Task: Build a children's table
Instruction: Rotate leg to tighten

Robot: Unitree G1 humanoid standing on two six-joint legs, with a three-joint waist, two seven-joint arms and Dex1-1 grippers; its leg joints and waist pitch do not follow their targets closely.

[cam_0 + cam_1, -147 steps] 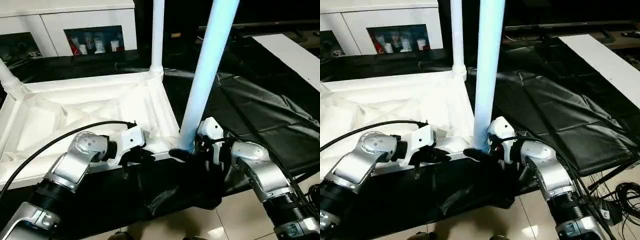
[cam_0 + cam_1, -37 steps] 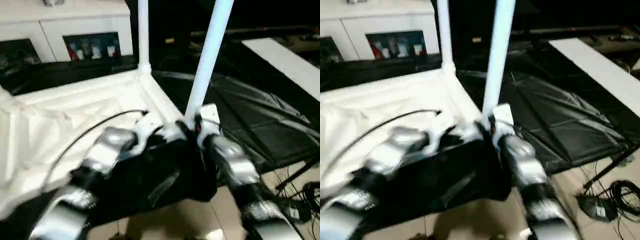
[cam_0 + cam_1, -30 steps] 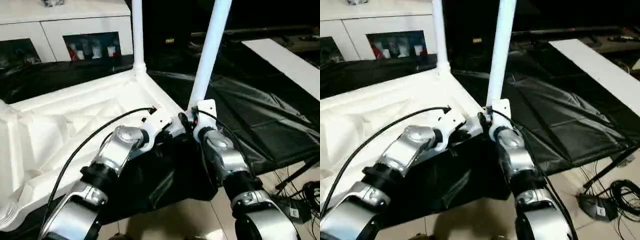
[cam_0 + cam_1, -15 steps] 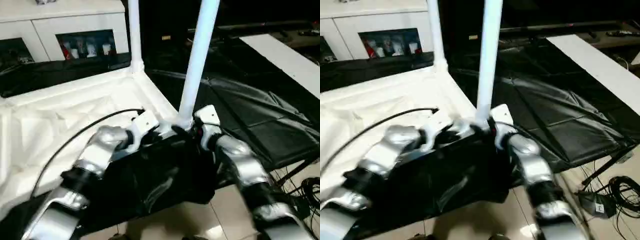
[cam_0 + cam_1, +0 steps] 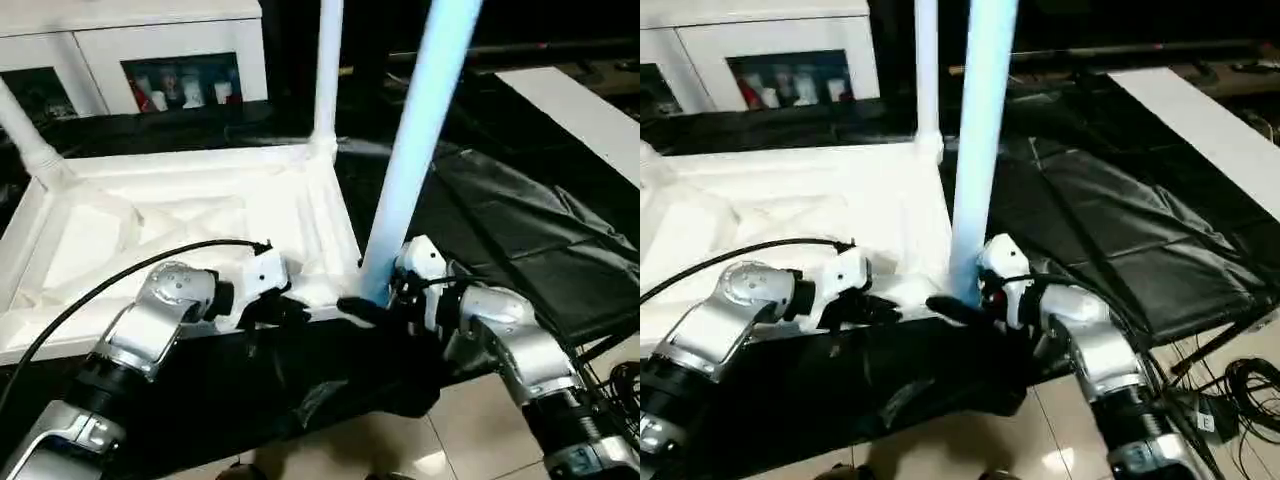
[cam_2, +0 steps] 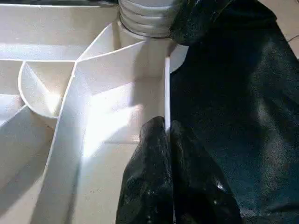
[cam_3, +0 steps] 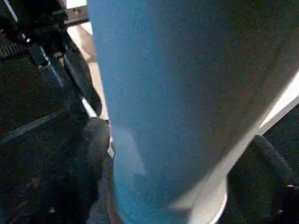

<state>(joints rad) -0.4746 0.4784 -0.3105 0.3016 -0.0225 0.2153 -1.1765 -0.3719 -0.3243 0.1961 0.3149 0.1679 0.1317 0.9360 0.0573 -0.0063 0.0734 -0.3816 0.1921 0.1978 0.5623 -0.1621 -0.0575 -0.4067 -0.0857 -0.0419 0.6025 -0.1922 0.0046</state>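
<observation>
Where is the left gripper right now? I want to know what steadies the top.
In the left eye view, the left gripper sits left of the near leg, pinching the tabletop's near rim beside that corner socket.

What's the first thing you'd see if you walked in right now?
A big white tabletop lies upside down on the black cloth, with legs poking straight up from its corners. The nearest leg rises tall in the middle, and the right claw wraps its base. The left claw pinches the tabletop's near rim beside it.
</observation>
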